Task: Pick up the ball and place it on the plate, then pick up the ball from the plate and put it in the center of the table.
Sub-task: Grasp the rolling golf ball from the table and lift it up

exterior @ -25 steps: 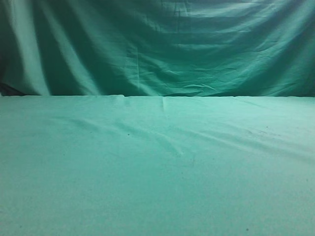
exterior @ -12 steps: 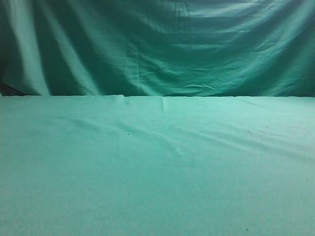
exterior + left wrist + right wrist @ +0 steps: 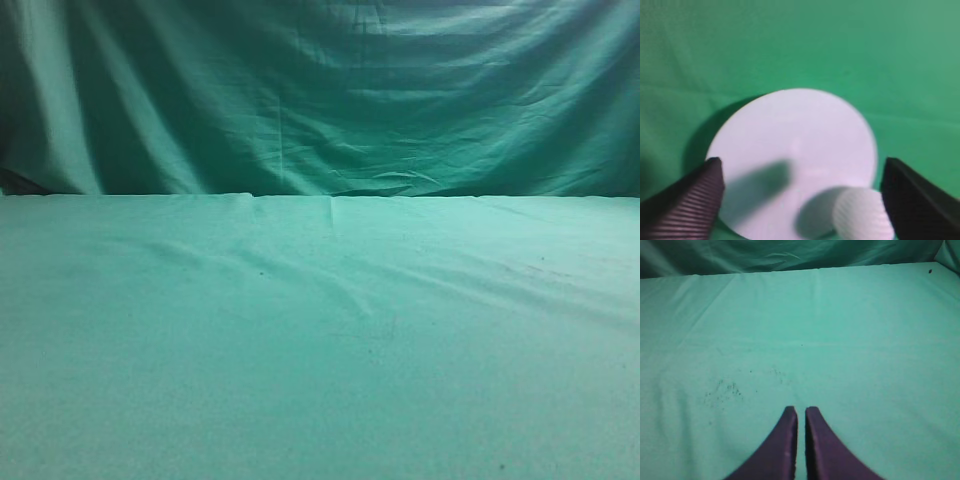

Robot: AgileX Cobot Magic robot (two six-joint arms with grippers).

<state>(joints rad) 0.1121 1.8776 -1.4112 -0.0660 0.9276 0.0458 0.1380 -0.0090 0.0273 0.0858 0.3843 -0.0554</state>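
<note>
In the left wrist view the white dimpled ball (image 3: pixel 862 215) lies at the near right edge of the round white plate (image 3: pixel 795 135), close beside the right finger. My left gripper (image 3: pixel 802 175) is open wide above the plate, its dark ribbed fingers (image 3: pixel 695 195) apart on either side and holding nothing. In the right wrist view my right gripper (image 3: pixel 801 412) is shut and empty, low over the green table (image 3: pixel 840 340). The exterior view shows only the green table (image 3: pixel 320 350); ball, plate and both grippers are out of that view.
The draped green backdrop (image 3: pixel 320 90) hangs behind the table's far edge. Dark specks (image 3: pixel 722 390) dot the cloth left of my right gripper. The cloth is slightly wrinkled.
</note>
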